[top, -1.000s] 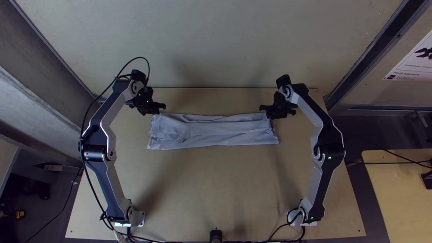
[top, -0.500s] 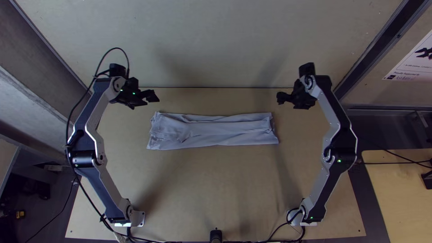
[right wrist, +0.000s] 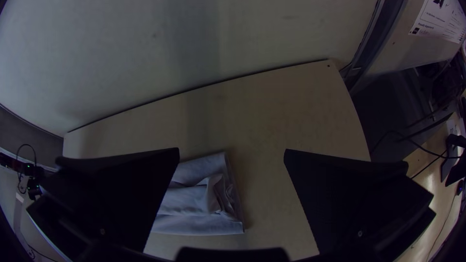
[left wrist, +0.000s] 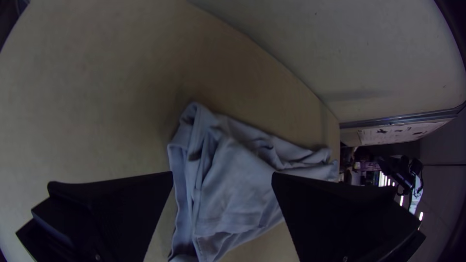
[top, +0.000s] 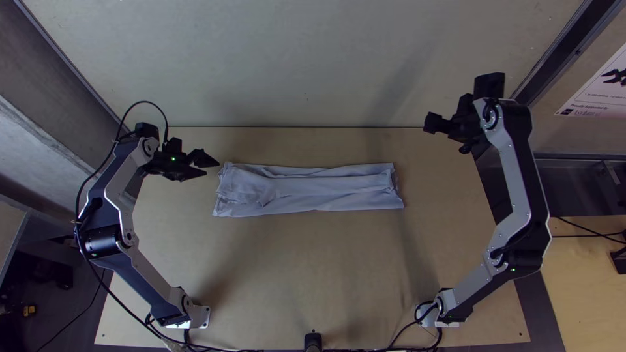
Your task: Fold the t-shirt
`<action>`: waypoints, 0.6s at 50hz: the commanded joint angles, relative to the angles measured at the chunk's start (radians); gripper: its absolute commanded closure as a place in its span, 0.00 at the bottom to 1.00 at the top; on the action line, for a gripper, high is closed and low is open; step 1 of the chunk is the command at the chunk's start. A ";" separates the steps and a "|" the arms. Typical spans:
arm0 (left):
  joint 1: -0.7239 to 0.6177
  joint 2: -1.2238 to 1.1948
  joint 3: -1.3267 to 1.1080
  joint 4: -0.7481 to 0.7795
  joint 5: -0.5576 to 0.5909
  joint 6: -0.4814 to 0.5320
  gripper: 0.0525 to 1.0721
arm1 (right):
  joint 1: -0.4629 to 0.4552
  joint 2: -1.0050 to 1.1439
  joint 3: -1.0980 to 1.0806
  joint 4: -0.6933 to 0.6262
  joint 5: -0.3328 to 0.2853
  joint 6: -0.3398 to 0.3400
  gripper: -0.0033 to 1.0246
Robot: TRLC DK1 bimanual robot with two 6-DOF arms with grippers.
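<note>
T-shirt [top: 313, 192] lies folded in a strip on tbl [top: 326, 267]. Top view: my L gripper [top: 212, 167] near its 10 o'clock corner, R gripper [top: 445, 135] out at 2 o'clock, both spread wide.

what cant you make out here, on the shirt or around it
Shirt, top view: underside and inner layers, hidden by its upper cloth.
Shirt, right wrist view: much of its length, behind one finger of the right hand.
Shirt, left wrist view: part cut off by the bottom edge.
Poster, top view: cut off by the right edge.
</note>
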 commanded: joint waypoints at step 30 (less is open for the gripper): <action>0.112 0.098 -0.278 0.093 0.191 0.154 0.04 | -0.020 -0.171 -0.223 -0.001 -0.015 -0.066 0.04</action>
